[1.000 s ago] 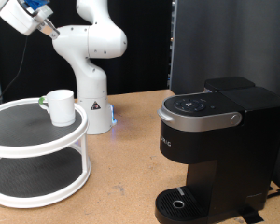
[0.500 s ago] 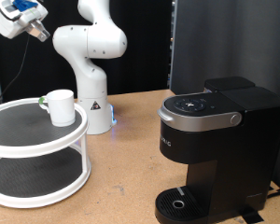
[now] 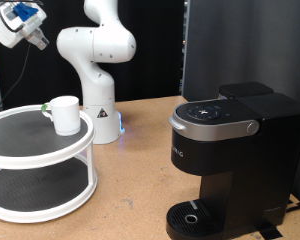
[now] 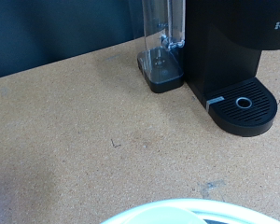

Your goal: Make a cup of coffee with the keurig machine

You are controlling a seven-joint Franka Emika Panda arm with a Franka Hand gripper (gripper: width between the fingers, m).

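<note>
The white cup (image 3: 63,113) stands upright on the top tier of a round white two-tier stand (image 3: 30,150) at the exterior view's left. The black keurig machine (image 3: 230,150) stands at the exterior view's right with its lid down and nothing on its round drip tray (image 3: 193,217). My gripper (image 3: 35,38) is high in the top left corner of the exterior view, well above the cup and apart from it. In the wrist view the keurig machine (image 4: 224,47) and its drip tray (image 4: 243,103) show, but my fingers do not.
The arm's white base (image 3: 98,100) stands behind the stand on the brown tabletop (image 3: 140,170). The stand's white rim (image 4: 196,213) shows at the edge of the wrist view. A dark panel (image 3: 240,45) rises behind the machine.
My gripper has moved towards the exterior view's left, further into the top left corner. The cup and the machine have not moved.
</note>
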